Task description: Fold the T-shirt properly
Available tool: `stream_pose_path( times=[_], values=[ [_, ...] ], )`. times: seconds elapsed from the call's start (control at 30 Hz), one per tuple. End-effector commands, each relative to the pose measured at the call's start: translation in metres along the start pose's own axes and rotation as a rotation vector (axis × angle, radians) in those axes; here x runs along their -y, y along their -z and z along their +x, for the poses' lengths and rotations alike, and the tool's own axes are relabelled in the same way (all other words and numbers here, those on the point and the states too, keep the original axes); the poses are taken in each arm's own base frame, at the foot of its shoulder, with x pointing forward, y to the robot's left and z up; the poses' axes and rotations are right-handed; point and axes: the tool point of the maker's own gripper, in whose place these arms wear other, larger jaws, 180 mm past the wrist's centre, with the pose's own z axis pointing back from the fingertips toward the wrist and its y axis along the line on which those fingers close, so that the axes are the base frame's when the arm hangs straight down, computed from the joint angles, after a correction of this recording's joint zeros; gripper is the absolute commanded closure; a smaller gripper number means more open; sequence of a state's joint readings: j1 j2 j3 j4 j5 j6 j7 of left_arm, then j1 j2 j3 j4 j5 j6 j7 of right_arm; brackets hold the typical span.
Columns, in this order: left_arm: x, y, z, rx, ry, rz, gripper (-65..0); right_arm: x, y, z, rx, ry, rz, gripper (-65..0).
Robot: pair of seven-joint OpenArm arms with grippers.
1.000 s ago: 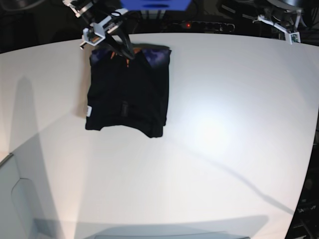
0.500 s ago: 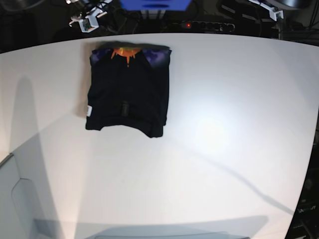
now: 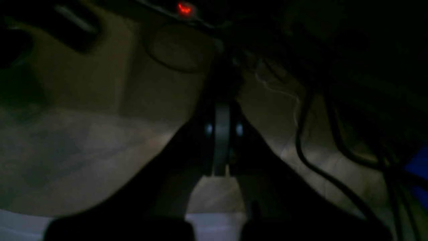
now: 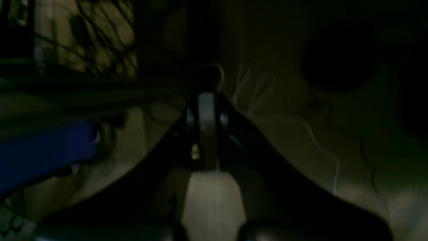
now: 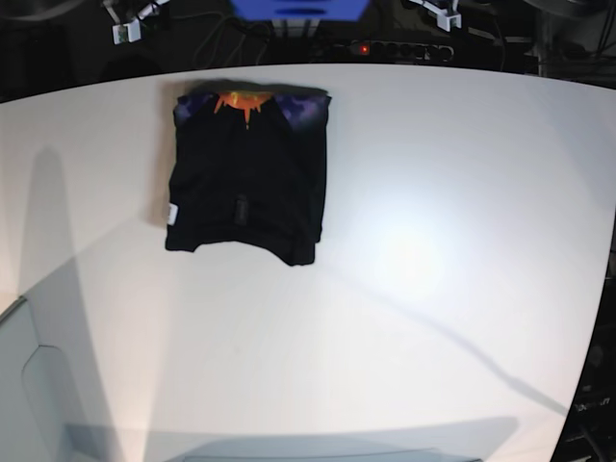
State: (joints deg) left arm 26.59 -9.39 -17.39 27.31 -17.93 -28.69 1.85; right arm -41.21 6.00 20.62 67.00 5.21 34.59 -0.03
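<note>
**Shirt folded, arms withdrawing**

T-shirt (image 5: 246, 178) lies as compact rectangle on counter (image 5: 433, 241), far-left area, print at far edge; left hand (image 3: 220, 147) & right hand (image 4: 207, 134) both clenched, empty, well apart from cloth; best now: keep clear, don't nudge; bottom hem looks slightly uneven, judged acceptable.

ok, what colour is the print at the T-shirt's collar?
Orange, flanked by purple patches, on the black T-shirt. Shows best in the base view.

Black T-shirt (image 5: 248, 173) folded into a compact rectangle, orange-and-purple print at far edge, flat on white table (image 5: 433, 241).
</note>
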Motion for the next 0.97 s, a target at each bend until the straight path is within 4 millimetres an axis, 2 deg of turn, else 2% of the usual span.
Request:
stream_pose_path(
  times=[0.0,0.17,0.27,0.37,0.4,0.53,0.63,0.7,0.93],
  values=[
    [-0.012,-0.001,0.002,0.017,0.011,0.036,0.0,0.005,0.000,-0.006,-0.009,0.013,0.005,0.0],
    [-0.027,0.010,-0.001,-0.009,0.095,0.190,0.0,0.027,0.018,-0.037,-0.114,0.083,-0.017,0.0],
    [-0.038,0.011,0.005,-0.008,0.128,0.284,0.0,0.029,0.027,-0.056,-0.184,0.091,-0.017,0.0],
    [-0.028,0.017,0.001,-0.018,0.146,0.298,0.0,0.030,0.033,-0.072,-0.224,0.032,-0.042,0.0],
    [-0.024,0.019,-0.001,-0.024,0.155,0.292,0.0,0.036,0.032,-0.082,-0.241,0.004,-0.094,0.0],
    [-0.016,0.025,-0.011,-0.079,0.223,0.273,0.0,0.047,0.038,-0.099,-0.233,-0.141,-0.255,0.0],
    [-0.017,0.024,-0.020,-0.108,0.244,0.272,0.0,0.041,0.046,-0.112,-0.261,-0.240,-0.297,0.0],
    [-0.017,0.024,-0.022,-0.112,0.245,0.273,0.0,0.028,0.055,-0.117,-0.288,-0.284,-0.292,0.0],
    [-0.018,0.024,-0.023,-0.119,0.251,0.278,0.0,0.008,0.061,-0.131,-0.377,-0.472,-0.247,0.0]
  ],
)
